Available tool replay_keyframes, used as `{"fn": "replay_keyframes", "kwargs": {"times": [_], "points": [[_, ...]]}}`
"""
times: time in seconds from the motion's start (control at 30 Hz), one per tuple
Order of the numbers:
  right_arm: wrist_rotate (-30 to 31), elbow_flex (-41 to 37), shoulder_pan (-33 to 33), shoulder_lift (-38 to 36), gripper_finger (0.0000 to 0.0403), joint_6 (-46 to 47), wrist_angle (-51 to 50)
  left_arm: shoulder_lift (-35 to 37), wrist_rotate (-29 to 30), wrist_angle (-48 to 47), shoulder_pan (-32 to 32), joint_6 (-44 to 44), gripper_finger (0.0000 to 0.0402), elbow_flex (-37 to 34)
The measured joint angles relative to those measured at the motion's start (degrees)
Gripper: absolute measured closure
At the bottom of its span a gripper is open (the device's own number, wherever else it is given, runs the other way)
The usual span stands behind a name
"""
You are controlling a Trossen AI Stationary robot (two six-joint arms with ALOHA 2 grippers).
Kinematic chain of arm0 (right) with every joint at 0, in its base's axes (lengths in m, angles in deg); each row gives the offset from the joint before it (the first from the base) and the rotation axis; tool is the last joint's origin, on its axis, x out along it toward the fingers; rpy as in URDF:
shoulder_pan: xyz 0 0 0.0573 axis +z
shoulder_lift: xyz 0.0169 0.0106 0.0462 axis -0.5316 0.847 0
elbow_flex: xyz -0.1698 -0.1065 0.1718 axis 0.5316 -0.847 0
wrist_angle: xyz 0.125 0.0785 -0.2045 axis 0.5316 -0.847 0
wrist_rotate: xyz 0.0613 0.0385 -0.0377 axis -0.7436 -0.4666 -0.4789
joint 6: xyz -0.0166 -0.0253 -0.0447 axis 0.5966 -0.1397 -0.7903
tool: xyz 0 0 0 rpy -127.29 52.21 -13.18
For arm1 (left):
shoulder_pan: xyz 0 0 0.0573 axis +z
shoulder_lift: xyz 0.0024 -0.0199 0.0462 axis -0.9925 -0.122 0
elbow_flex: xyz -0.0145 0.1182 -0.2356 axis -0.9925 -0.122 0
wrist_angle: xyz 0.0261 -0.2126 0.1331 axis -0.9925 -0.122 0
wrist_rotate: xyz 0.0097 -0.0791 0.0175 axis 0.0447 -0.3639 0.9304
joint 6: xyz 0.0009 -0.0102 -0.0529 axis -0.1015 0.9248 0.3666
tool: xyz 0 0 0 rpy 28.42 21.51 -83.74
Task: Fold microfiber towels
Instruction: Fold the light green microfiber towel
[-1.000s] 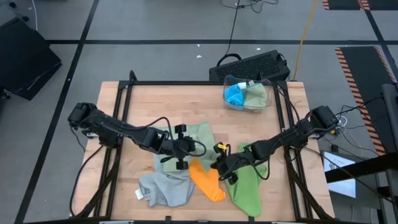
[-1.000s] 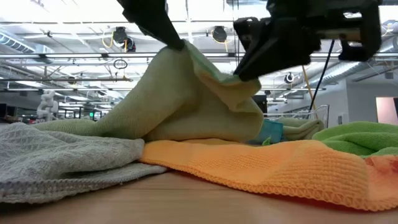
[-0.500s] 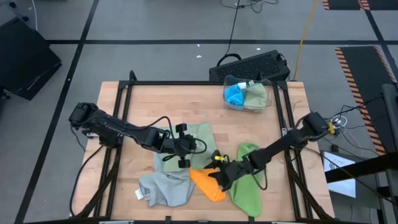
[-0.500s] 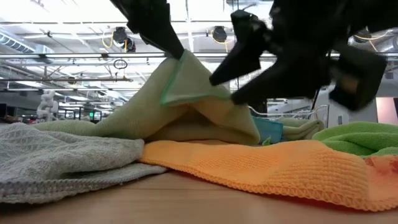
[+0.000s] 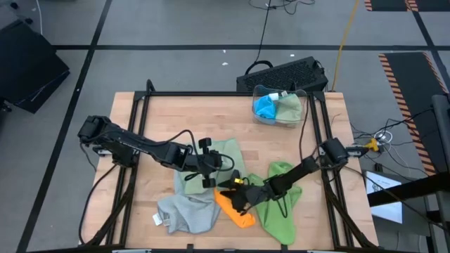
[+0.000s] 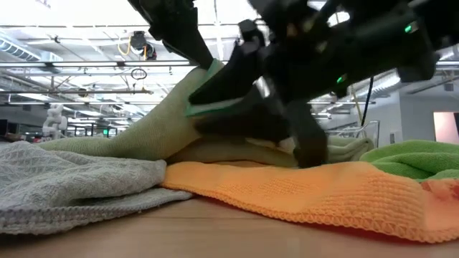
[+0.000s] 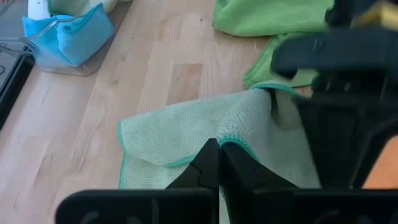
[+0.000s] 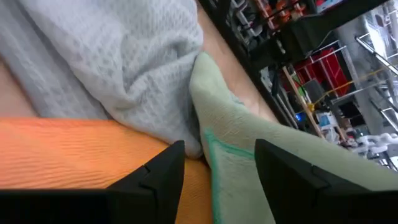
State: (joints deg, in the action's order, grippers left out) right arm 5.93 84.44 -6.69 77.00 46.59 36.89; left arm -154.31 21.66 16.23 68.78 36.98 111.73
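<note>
Left gripper (image 5: 209, 171), fingers pinched closed on a raised edge of the sage green microfibre towel (image 5: 223, 154) at table centre. Crumpled grey waffle-weave towel (image 5: 186, 213) lies near-left; orange towel (image 5: 235, 209) beside it. Right gripper (image 5: 238, 197), fingers spread apart, sits over the orange towel; lime green towel (image 5: 280, 213) right.

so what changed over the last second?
The right gripper slid leftward along the table's front, off the sage green towel's raised edge and over the orange towel, its fingers open beside the sage green towel. The left gripper stayed put, pinching that towel's edge and holding it raised. The grey towel and the clear bin did not move.
</note>
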Motion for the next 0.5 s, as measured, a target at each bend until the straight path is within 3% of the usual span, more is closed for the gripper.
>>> {"fn": "replay_keyframes", "kwargs": {"times": [0.2, 0.4, 0.5], "points": [[3.5, 2.6, -1.2, 3.2, 0.0276, -4.5, 0.3, 0.0, 0.0, -0.1, 0.0, -0.2, 0.0383, 0.0], [5.5, 2.8, -1.4, 3.0, 0.0382, -4.7, 0.1, 0.0, 0.0, -0.4, 0.0, -0.6, 0.0396, 0.0], [7.0, 2.8, -1.7, 3.0, 0.0394, -4.6, -0.1, 0.0, 0.0, -0.4, 0.0, -1.1, 0.0385, 0.0]]}}
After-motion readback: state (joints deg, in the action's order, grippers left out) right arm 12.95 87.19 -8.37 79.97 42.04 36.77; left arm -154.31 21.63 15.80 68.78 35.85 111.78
